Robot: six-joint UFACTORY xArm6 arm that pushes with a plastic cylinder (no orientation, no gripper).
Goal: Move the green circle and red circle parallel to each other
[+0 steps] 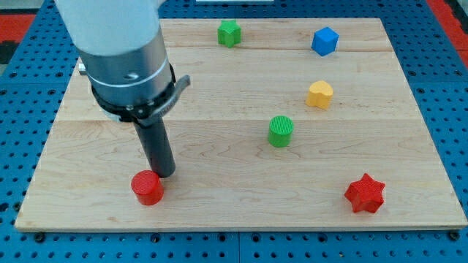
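The red circle point(148, 188) is a short red cylinder near the board's bottom left. The green circle point(280, 131) is a ribbed green cylinder near the board's middle, well to the right of and higher than the red one. My tip point(165, 174) is the lower end of a dark rod hanging from the grey arm at the view's upper left. It stands just to the upper right of the red circle, touching or nearly touching it. It is far left of the green circle.
A green block point(229, 33) sits at the top centre, a blue cube point(325, 41) at the top right, a yellow block point(319, 94) below it, and a red star point(365, 193) at the bottom right. The wooden board point(219, 219) lies on a blue pegboard.
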